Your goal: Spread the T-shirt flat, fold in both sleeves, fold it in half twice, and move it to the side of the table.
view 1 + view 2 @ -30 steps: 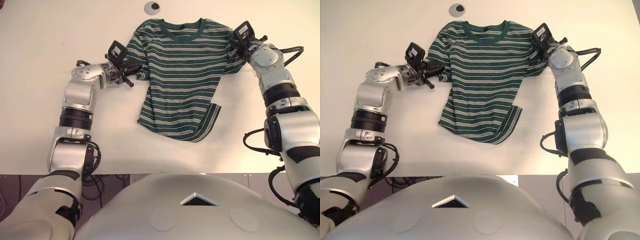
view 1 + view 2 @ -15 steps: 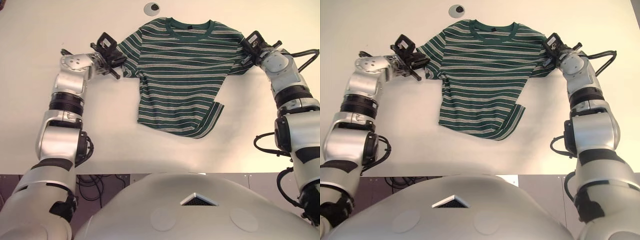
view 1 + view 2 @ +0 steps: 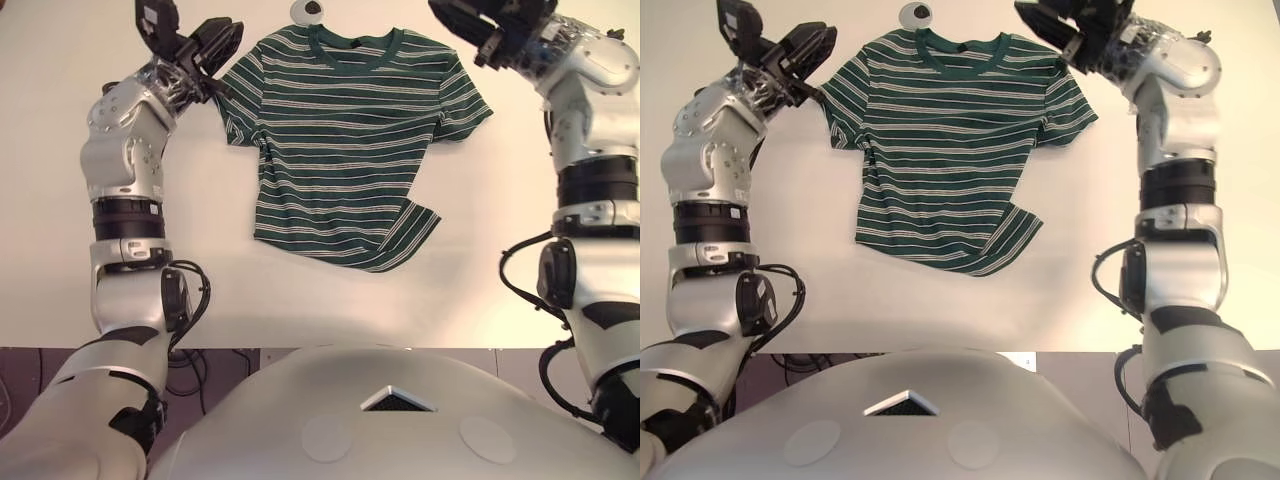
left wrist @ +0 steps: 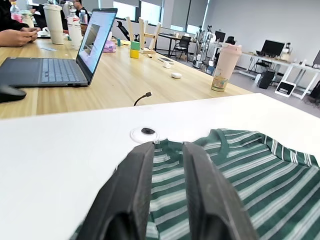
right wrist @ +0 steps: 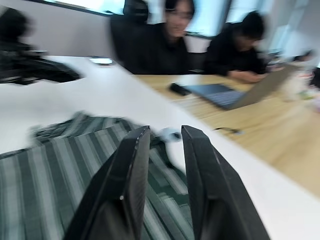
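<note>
Spreading the shirt point(image 3: 345, 120), left gripper point(image 4: 168, 145) and right gripper point(image 5: 166, 130) slightly parted, empty, near the top corners; next, flatten curled hem point(image 3: 412, 228), lower centre.

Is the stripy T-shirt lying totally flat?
No, the T-shirt has one bottom hem corner, on the robot's right, folded over.

Head stereo pair down over table point(image 3: 330, 290); wrist cameras close behind left tool point(image 4: 167, 146), right tool point(image 5: 166, 130); T-shirt point(image 3: 350, 130) shared.

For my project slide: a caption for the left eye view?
Green striped T-shirt on the white table, one hem corner flipped, left gripper and right gripper open by its sleeves.
</note>
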Motion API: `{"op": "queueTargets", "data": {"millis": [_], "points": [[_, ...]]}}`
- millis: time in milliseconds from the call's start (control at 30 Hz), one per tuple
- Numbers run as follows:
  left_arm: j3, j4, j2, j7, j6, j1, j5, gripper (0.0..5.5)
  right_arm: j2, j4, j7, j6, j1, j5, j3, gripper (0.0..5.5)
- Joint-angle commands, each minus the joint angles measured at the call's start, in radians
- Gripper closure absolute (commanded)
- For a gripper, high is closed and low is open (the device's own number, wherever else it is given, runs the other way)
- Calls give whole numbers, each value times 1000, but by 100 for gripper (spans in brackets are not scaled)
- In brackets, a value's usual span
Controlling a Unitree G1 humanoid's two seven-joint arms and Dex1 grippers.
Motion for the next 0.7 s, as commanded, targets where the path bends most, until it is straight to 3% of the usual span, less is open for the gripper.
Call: {"op": "queueTargets", "data": {"millis": [33,133,267,400,567,700], "points": [[-48,-267,79,-37,114,247,-1,452,-355,-464,382,331,257,139,120,436],[-84,-387,72,-30,144,342,-1,452,-443,-550,469,231,371,31,210,436],[-125,-563,24,26,186,453,-26,452,-311,-501,322,146,385,-95,276,436],[-157,-661,-1,69,202,574,-30,452,-232,-470,223,134,398,-127,269,436],[-137,-672,18,74,208,618,-35,452,-220,-419,78,81,435,-266,311,436],[-123,-651,32,72,213,571,-39,452,-260,-413,68,69,481,-347,357,436]]}}
